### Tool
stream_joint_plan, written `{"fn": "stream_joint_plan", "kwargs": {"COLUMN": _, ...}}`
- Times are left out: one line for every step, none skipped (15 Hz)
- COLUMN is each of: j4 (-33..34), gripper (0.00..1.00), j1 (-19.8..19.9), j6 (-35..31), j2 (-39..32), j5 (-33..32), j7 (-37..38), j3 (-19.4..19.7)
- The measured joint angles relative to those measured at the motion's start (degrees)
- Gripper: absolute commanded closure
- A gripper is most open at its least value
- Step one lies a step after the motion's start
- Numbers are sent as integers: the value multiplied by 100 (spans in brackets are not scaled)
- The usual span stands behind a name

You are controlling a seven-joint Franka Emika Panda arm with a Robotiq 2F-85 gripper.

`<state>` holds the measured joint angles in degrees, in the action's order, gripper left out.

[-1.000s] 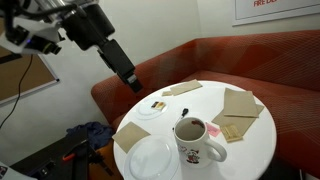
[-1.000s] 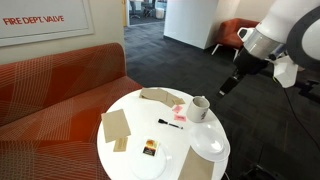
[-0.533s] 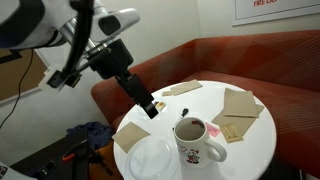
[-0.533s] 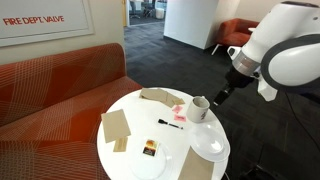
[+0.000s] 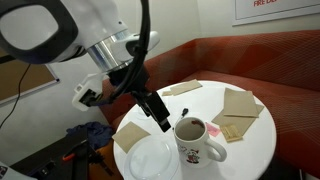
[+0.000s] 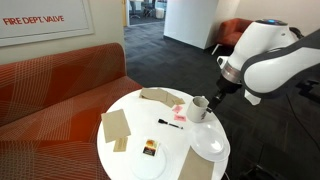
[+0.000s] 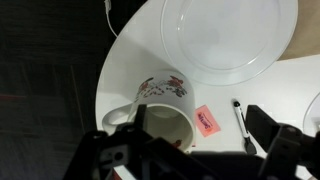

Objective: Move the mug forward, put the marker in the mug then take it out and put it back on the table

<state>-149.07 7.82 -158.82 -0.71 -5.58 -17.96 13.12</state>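
Wrist view has the end effector (image 7: 200,132) with its jaws spread wide and nothing between them. The mug (image 7: 160,105) stands upright on the tabletop (image 7: 133,45) below the gap, nearer one finger. The marker (image 7: 238,118) lies flat close to the opposite finger, with a pink packet (image 7: 207,120) between it and the mug. Beyond the mug lies a white plate (image 7: 230,35). In both exterior views the end effector (image 5: 165,122) (image 6: 213,103) hangs just beside the mug's (image 5: 195,140) (image 6: 199,108) rim.
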Motion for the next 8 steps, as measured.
{"fn": "stream_joint_plan", "kwargs": {"j4": 79, "gripper": 0, "j1": 0, "j6": 0, "j2": -99, "j5": 27, "j7": -23, "j3": -12}}
{"fn": "stream_joint_plan", "kwargs": {"j4": 156, "gripper": 0, "j1": 2, "j6": 1, "j2": -190, "j5": 79, "j7": -102, "j3": -30}}
{"fn": "stream_joint_plan", "kwargs": {"j4": 229, "gripper": 0, "j1": 5, "j6": 2, "j2": -268, "j5": 120, "j7": -169, "j3": -52}}
{"fn": "stream_joint_plan", "kwargs": {"j4": 301, "gripper": 0, "j1": 8, "j6": 4, "j2": -340, "j5": 169, "j7": -249, "j3": -75}}
{"fn": "stream_joint_plan", "kwargs": {"j4": 369, "gripper": 0, "j1": 12, "j6": 5, "j2": -400, "j5": 201, "j7": -333, "j3": -102}}
{"fn": "stream_joint_plan", "kwargs": {"j4": 434, "gripper": 0, "j1": 17, "j6": 8, "j2": -452, "j5": 203, "j7": -375, "j3": -133}}
{"fn": "stream_joint_plan", "kwargs": {"j4": 491, "gripper": 0, "j1": 25, "j6": 10, "j2": -501, "j5": 204, "j7": -432, "j3": -167}}
{"fn": "stream_joint_plan", "kwargs": {"j4": 552, "gripper": 0, "j1": 36, "j6": 20, "j2": -551, "j5": 204, "j7": -454, "j3": -208}}
